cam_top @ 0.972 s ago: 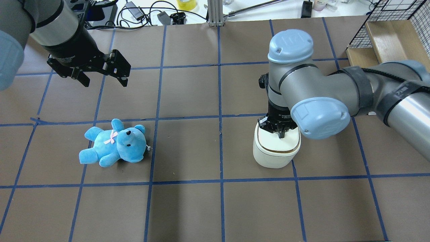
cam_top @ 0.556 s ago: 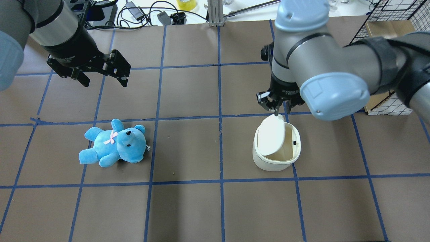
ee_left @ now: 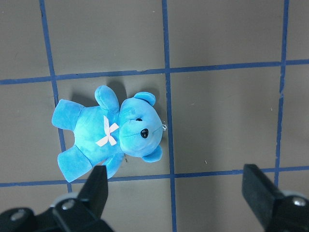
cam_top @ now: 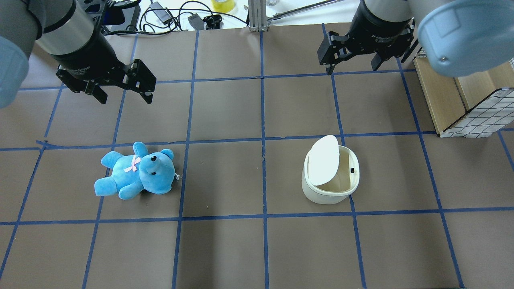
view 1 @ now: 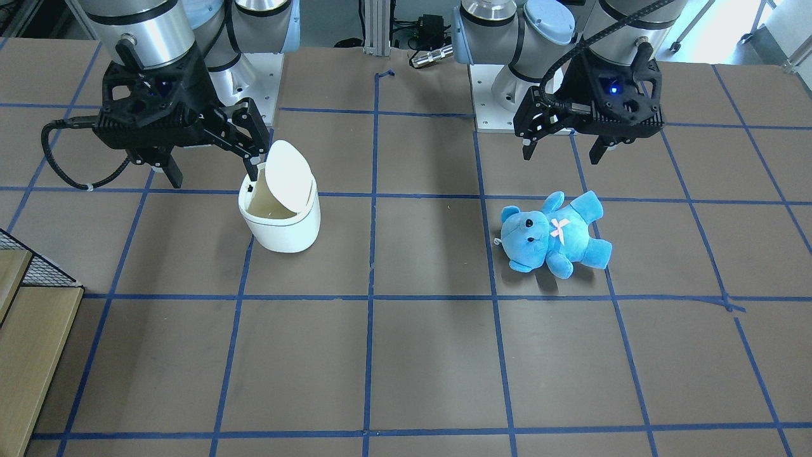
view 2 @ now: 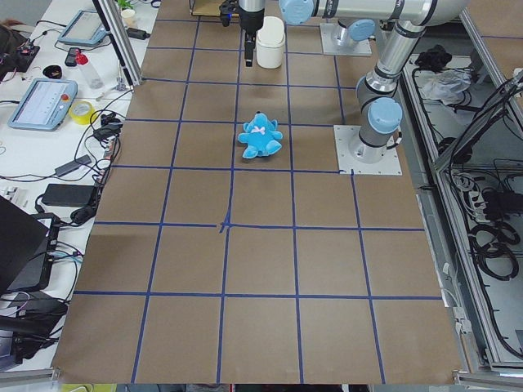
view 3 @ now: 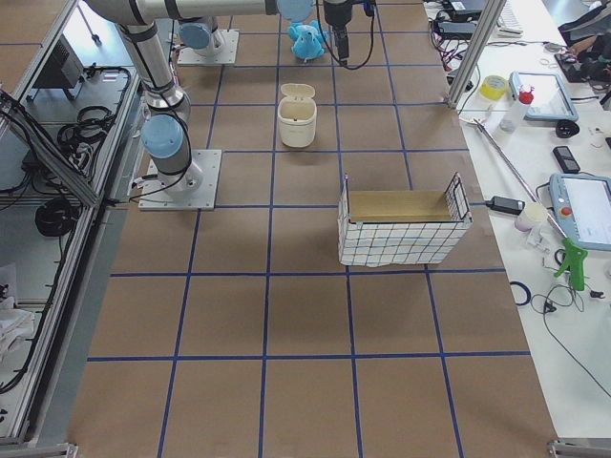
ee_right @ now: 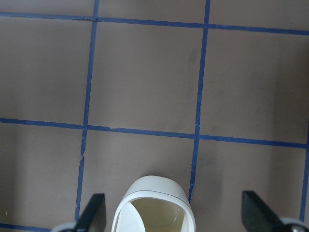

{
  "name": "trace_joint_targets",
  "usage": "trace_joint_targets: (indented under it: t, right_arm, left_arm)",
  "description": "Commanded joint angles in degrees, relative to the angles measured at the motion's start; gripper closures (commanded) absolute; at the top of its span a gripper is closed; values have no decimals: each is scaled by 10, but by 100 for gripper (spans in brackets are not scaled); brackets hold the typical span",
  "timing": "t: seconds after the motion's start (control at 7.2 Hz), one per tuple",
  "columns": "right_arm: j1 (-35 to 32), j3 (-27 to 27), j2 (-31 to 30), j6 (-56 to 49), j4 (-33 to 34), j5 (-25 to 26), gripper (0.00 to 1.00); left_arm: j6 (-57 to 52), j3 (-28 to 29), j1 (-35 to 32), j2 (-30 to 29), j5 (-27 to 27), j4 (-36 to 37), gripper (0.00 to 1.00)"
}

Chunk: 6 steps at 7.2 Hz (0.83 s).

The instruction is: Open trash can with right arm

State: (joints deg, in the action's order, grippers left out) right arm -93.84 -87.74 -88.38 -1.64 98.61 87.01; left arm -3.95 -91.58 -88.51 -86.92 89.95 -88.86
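The white trash can (cam_top: 330, 188) stands right of the table's middle with its flip lid (cam_top: 324, 159) tilted up and the beige inside showing. It also shows in the front view (view 1: 282, 228) and in the right wrist view (ee_right: 154, 191). My right gripper (cam_top: 353, 66) is open and empty, raised over the table's far side of the can and apart from it; in the front view (view 1: 212, 171) one finger hangs beside the raised lid. My left gripper (cam_top: 125, 98) is open and empty, above and beyond the blue teddy bear (cam_top: 136, 170).
A wire-mesh basket with a wooden box (cam_top: 461, 100) stands at the table's right edge, near the right arm. Cables and small gear (cam_top: 168, 16) lie past the table's far edge. Blue tape lines grid the brown table top.
One second ago my right gripper was shut, pressing down on the closed lid. The lid then flipped open. The gripper has since risen, moved away toward the far side and opened. The left arm is still.
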Motion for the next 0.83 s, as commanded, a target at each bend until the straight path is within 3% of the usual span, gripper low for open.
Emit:
trace_joint_targets:
  t: [0.0,0.28,0.69]
  right_arm:
    - [5,0,-4,-10,-4,7,0]
    - [5,5,-6,-5,-51,11,0]
    - [5,6,-6,26,-52,23,0]
  left_arm:
    - [0,0,0,0,0,0,0]
    - [0,0,0,0,0,0,0]
    - [0,0,0,0,0,0,0]
